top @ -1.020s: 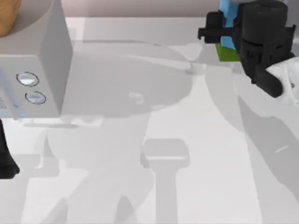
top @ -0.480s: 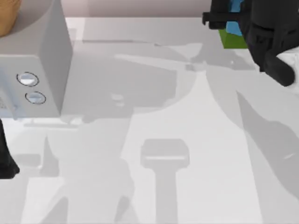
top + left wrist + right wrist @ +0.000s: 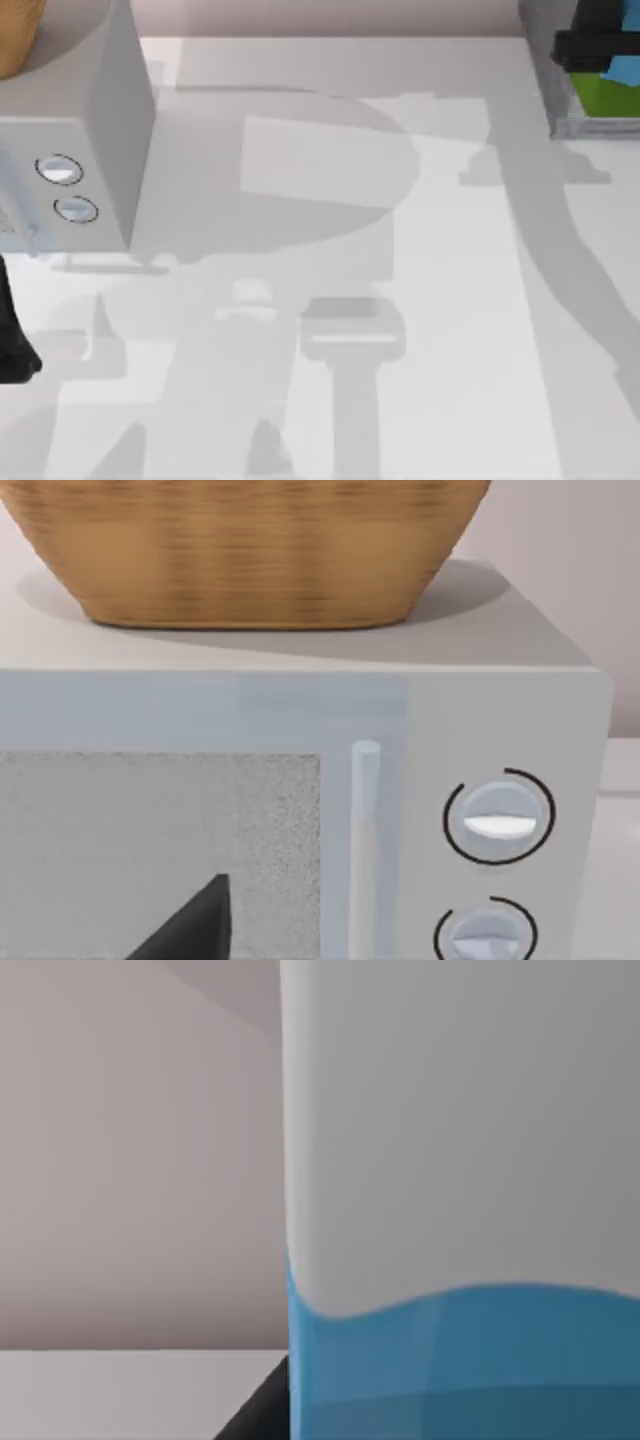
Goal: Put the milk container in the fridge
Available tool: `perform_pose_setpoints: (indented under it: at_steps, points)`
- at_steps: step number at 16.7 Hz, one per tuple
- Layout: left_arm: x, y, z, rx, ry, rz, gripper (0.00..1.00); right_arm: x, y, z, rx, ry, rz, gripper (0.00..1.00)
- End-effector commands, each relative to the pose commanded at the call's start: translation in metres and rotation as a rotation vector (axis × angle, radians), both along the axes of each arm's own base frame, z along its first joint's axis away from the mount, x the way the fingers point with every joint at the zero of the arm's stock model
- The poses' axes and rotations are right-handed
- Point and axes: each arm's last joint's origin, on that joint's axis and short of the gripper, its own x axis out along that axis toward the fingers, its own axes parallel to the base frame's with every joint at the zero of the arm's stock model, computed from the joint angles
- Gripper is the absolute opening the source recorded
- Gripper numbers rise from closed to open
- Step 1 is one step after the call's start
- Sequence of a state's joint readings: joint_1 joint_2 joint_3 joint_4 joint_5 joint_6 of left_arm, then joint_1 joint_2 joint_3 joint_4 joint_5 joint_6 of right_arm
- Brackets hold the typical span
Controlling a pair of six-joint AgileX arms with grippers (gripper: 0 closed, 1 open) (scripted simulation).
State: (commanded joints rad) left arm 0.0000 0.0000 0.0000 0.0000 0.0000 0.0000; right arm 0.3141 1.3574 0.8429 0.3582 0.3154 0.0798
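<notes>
right gripper (image 3: 598,50): top-right corner of the table, jaws clamped on the milk container (image 3: 612,88)
milk container: held upright against the fridge (image 3: 545,60) at the far right edge
left arm (image 3: 12,340): parked at left edge, beside the knobbed grey box (image 3: 90,130); jaw state unclear

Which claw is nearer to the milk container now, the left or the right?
Right. The right claw is on the milk container at the table's far right; the left arm sits parked at the left edge.

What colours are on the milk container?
White top over blue on the milk container, right wrist view; green base from top.
</notes>
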Motion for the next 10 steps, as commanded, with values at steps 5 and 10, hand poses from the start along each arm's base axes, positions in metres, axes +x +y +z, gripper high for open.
perform_pose_setpoints:
  at_steps: [5, 10]
  points:
    - [0.0, 0.0, 0.0, 0.0, 0.0, 0.0, 1.0, -0.109, -0.056, 0.009, 0.018, -0.131, -0.004, 0.0]
    - [0.0, 0.0, 0.0, 0.0, 0.0, 0.0, 1.0, -0.178, -0.081, -0.049, 0.003, -0.194, -0.006, 0.0]
